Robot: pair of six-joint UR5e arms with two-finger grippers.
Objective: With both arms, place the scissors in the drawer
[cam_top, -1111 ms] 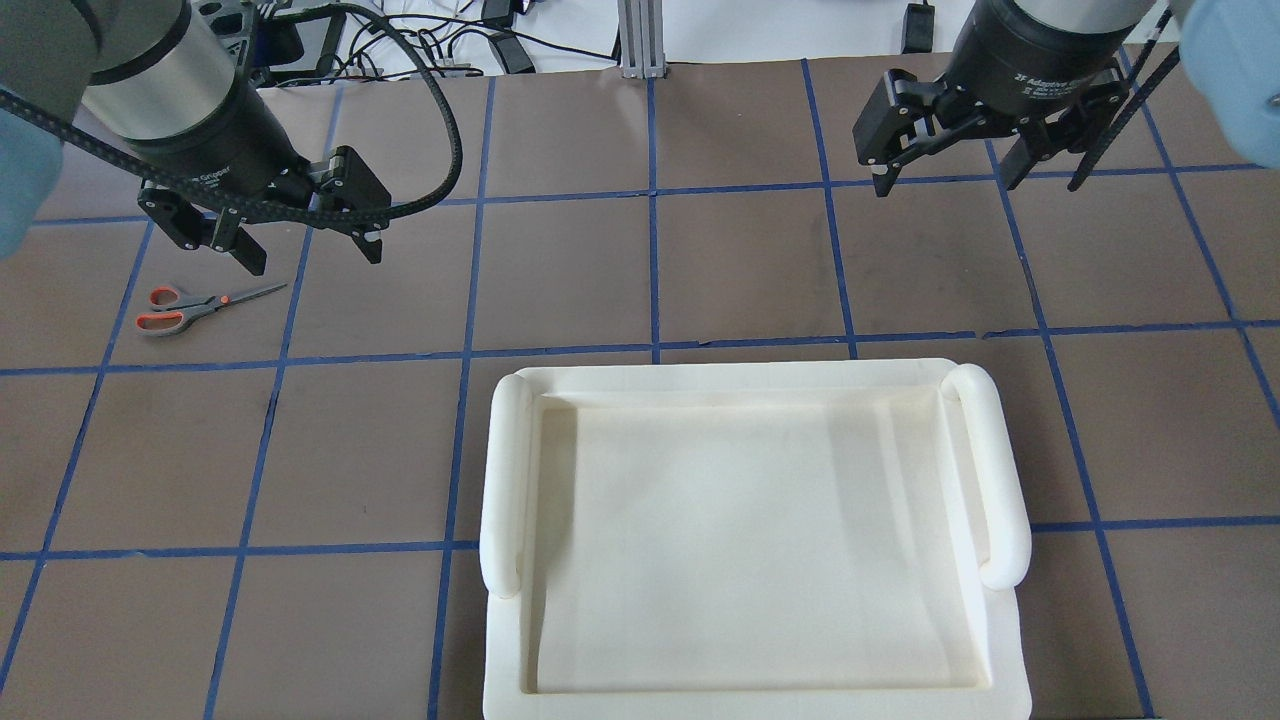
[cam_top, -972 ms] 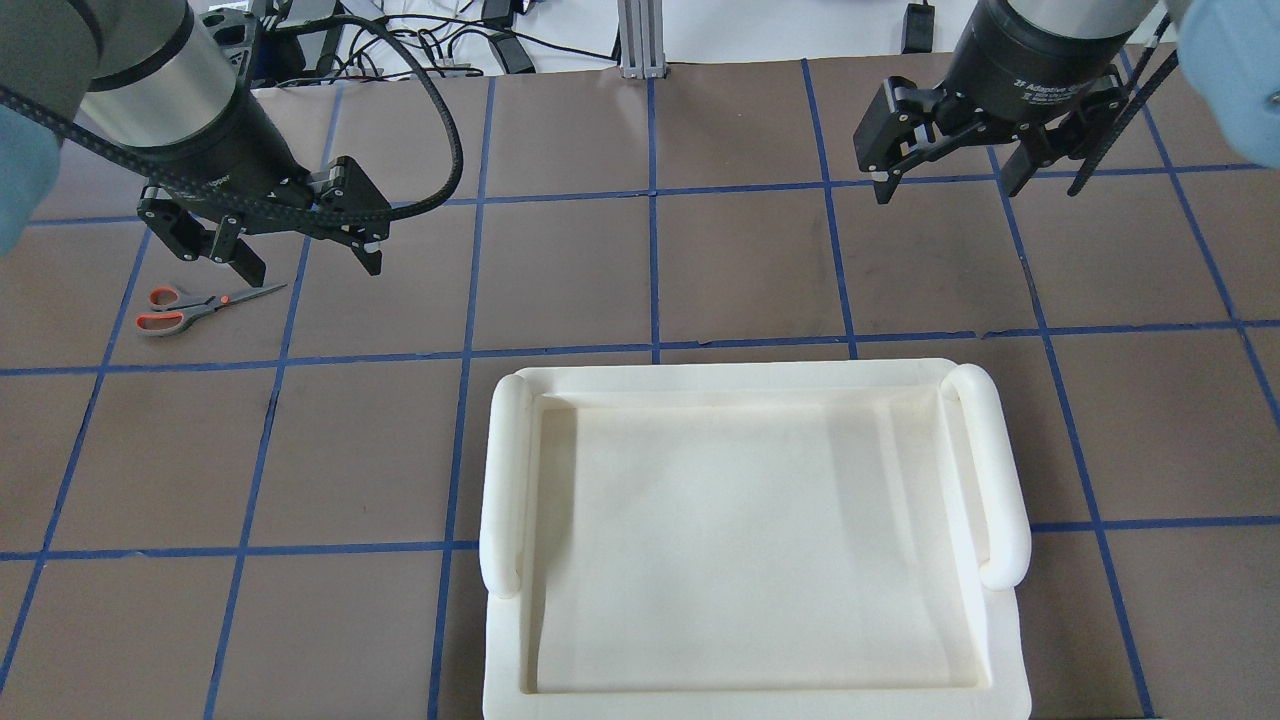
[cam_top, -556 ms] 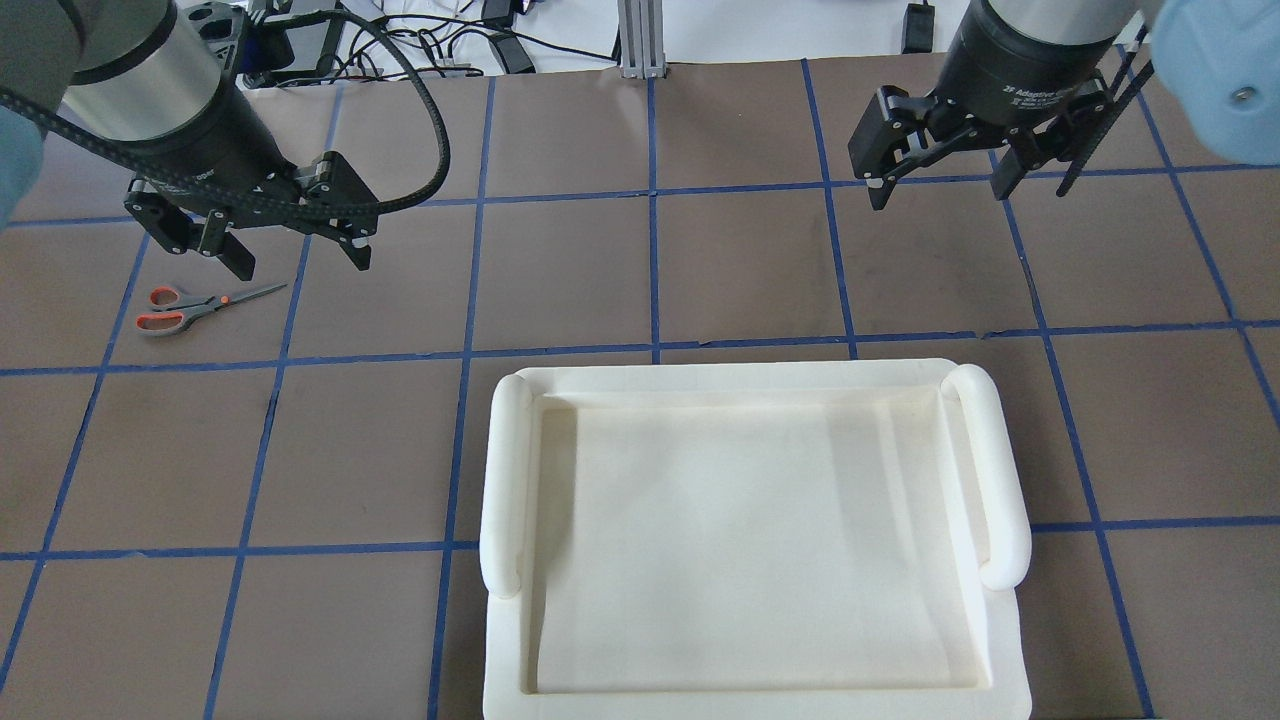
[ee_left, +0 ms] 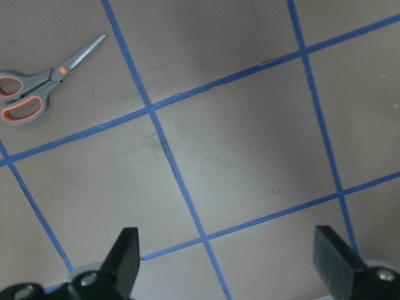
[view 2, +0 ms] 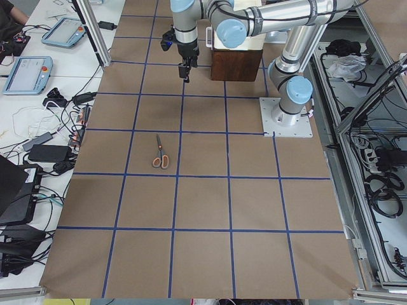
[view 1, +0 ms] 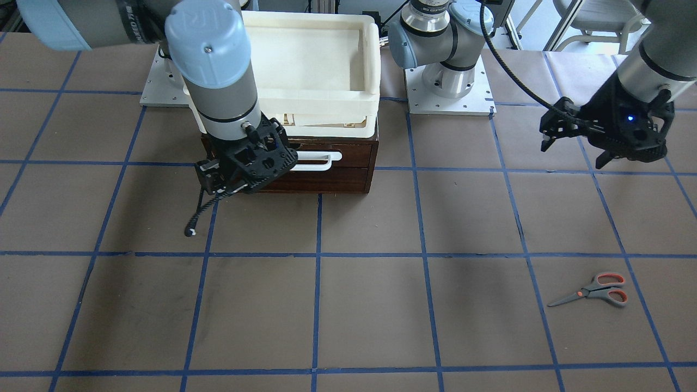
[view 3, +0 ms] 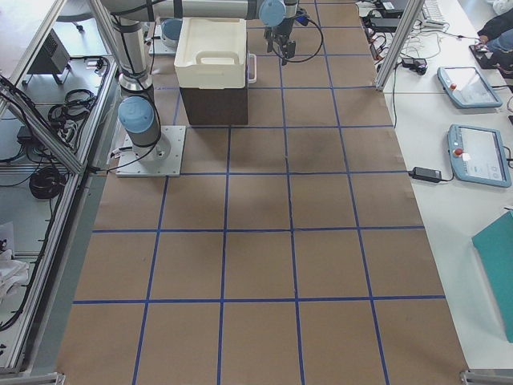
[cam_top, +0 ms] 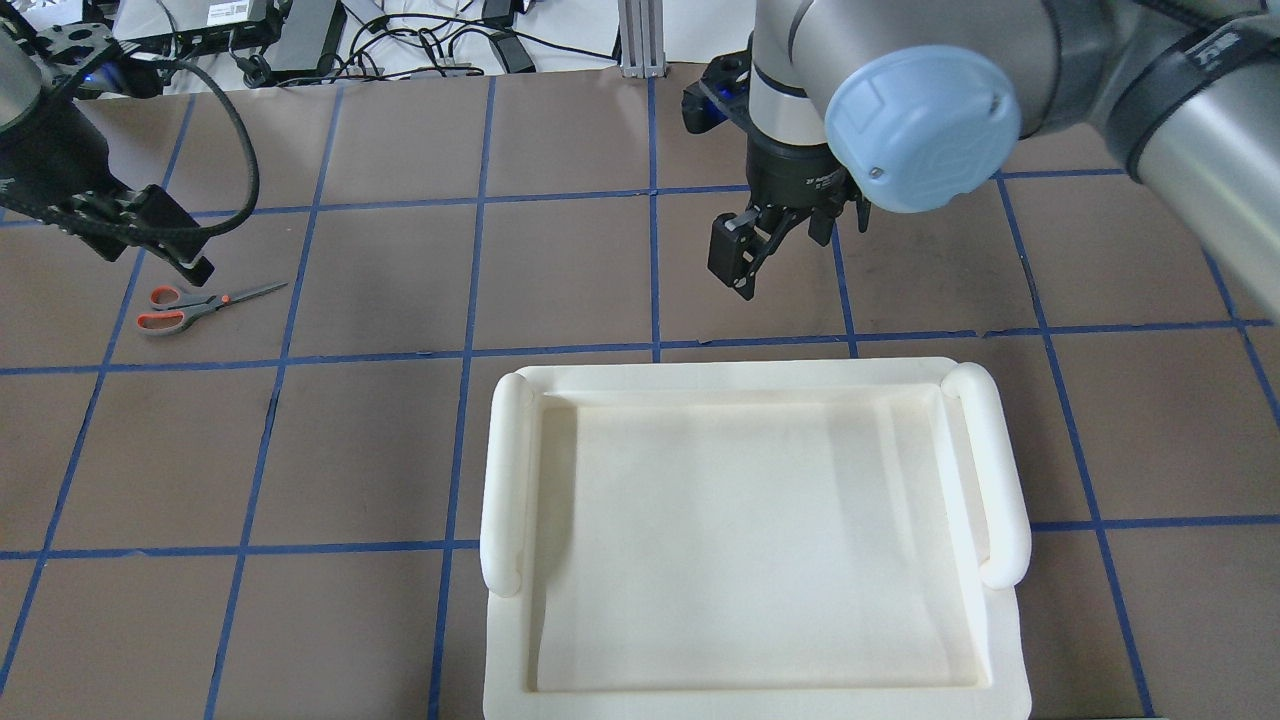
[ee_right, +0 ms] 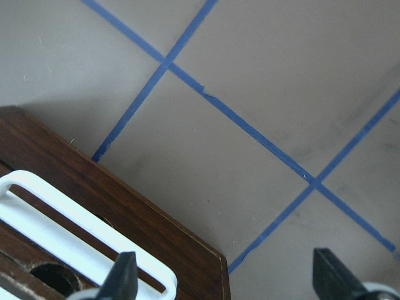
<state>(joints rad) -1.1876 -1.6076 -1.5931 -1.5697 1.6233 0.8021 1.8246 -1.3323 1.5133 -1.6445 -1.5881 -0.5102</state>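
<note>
The left gripper (ee_left: 228, 265), jaws spread wide and empty, hung above the bare table (ee_left: 250, 156). The scissors (ee_left: 44, 84) lay flat and closed, ahead of it and off to one finger's side, well apart from both fingertips. The right gripper (ee_right: 226, 281), likewise spread wide and holding nothing, stood just in front of the drawer (ee_right: 137, 206), with the white bar handle (ee_right: 75, 225) close by one finger; the drawer appeared shut. Beyond that gripper, a cream tray (view 1: 305, 60) sat on top of the drawer's cabinet.

The scissors were judged light, stiff and thin, with smooth blades likely to slip. The thicker plastic handles, or the shank just behind the pivot, offered the better hold. Since the scissors lay flush on the table, the fingertips would need to come right down to the surface and close across the narrow width.
</note>
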